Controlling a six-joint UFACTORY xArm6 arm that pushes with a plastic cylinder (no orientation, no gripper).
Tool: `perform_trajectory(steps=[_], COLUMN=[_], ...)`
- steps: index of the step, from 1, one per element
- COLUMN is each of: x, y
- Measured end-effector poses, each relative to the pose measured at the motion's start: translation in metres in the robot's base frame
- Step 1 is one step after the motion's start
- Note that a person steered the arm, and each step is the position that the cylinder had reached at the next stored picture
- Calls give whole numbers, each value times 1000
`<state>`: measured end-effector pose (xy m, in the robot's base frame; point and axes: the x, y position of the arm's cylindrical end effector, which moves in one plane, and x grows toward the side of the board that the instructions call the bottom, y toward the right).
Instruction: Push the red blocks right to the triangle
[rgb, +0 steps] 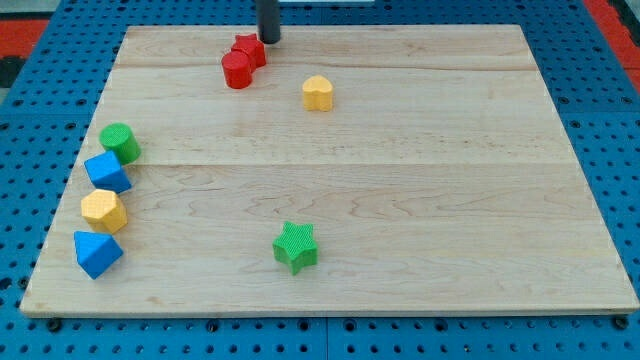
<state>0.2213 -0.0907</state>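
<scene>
Two red blocks touch each other near the view's top, left of centre: a star-like red block (249, 49) and a round red block (237, 71) just below-left of it. My tip (270, 41) stands right against the upper right side of the star-like red block. A blue block that looks triangular (97, 253) lies at the bottom left of the board, far from the red blocks.
A yellow heart-like block (318, 93) lies right of the red pair. Down the left edge stand a green cylinder (119, 143), a blue cube (107, 172) and a yellow hexagon (103, 211). A green star (296, 246) sits low at centre.
</scene>
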Motion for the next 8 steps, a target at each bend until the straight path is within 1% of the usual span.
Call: perform_trajectory(steps=[3, 4, 5, 6, 7, 8], x=[119, 94, 56, 67, 116, 148], y=[-22, -8, -32, -61, -62, -66])
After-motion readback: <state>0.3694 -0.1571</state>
